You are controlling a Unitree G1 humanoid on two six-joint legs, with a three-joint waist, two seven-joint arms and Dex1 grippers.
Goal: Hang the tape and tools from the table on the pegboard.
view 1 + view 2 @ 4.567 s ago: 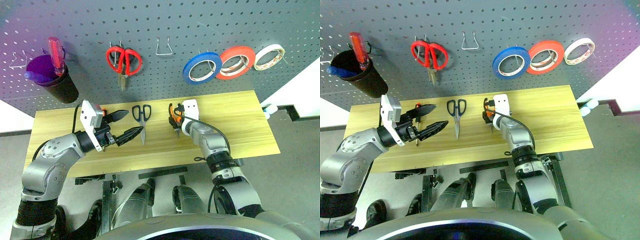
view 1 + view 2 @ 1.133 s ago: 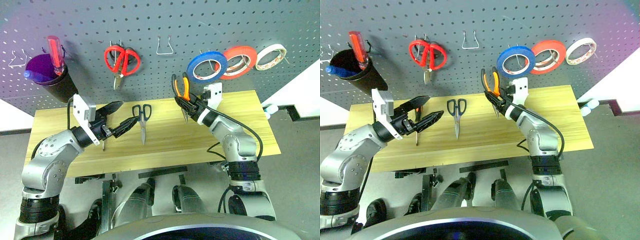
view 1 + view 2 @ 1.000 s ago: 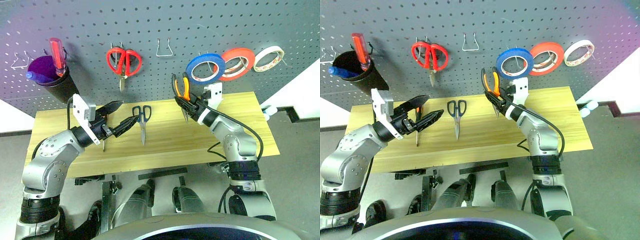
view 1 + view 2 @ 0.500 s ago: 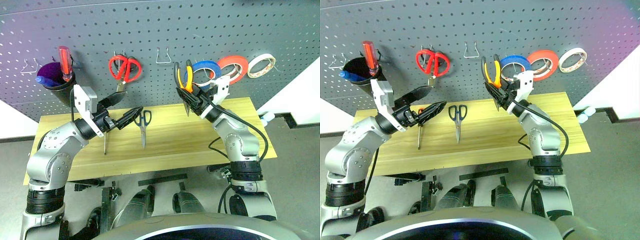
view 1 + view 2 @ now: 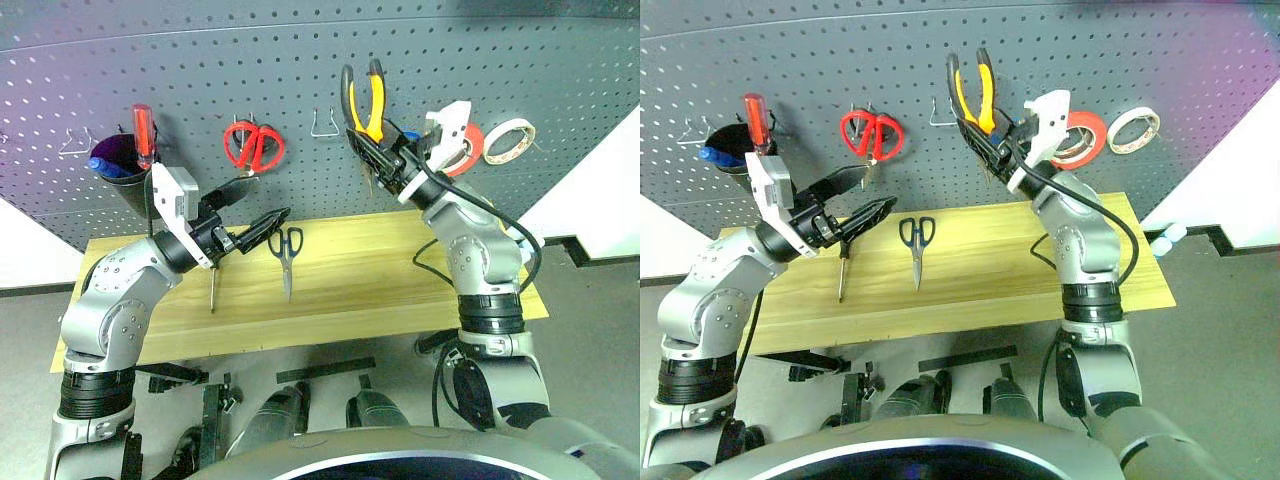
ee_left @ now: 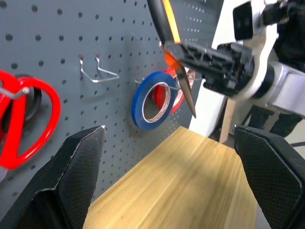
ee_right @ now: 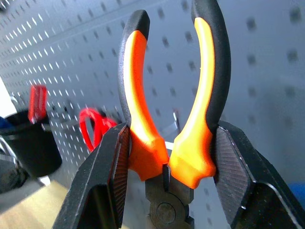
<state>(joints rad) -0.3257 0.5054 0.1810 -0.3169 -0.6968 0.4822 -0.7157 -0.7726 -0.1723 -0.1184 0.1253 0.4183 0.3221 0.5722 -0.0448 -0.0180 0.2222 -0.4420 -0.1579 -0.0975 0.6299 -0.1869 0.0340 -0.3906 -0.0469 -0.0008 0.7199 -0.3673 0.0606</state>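
Your right hand [image 5: 372, 152], clamped on the pliers [image 5: 362, 98], has lifted them off the surface [image 5: 400, 270] to the pegboard [image 5: 200, 80] near the empty hook [image 5: 325, 125]; your left hand [image 5: 255, 205] hovers released.

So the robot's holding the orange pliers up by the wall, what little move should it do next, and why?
Probably ease the pliers sideways toward the bare wire hook on the pegboard. The right gripper is clamped on them, handles up, held high beside that hook and not yet hung on it.
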